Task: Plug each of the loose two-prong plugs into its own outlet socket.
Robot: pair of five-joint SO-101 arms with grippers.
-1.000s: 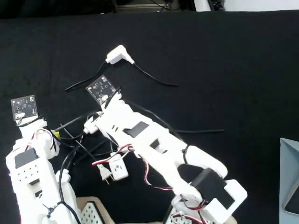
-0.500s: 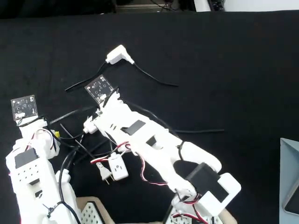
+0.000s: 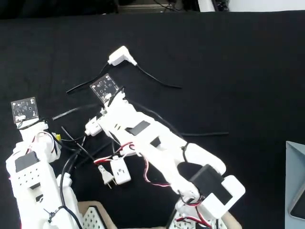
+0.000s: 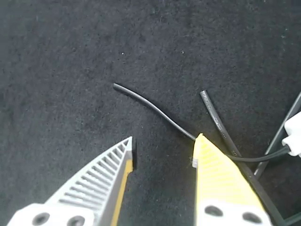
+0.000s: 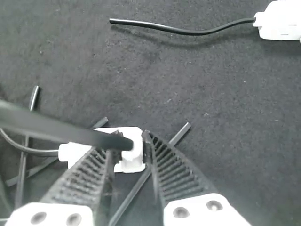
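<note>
A white two-prong plug (image 3: 120, 56) with a black cord lies at the back of the black table; the right wrist view has this plug (image 5: 281, 24) far from my fingers. A second white plug (image 5: 101, 151) lies beneath the black fingers of my right gripper (image 5: 128, 143), which is shut on a black cord. From above, this plug (image 3: 93, 127) is left of centre, under the right arm's tip. A white block with two metal prongs (image 3: 117, 171) lies near the front. My left gripper (image 4: 164, 140) hangs open over bare cloth and loose black cord ends.
Several black cords (image 3: 76, 148) tangle between the two arms, and one long cord (image 3: 202, 134) runs right. A grey box (image 3: 295, 179) stands at the right edge. A perforated white plate (image 3: 93, 218) sits at the front edge. The table's far and right parts are bare cloth.
The right arm's tip has shifted slightly toward the back with a black cord in it. The left arm has kept still.
</note>
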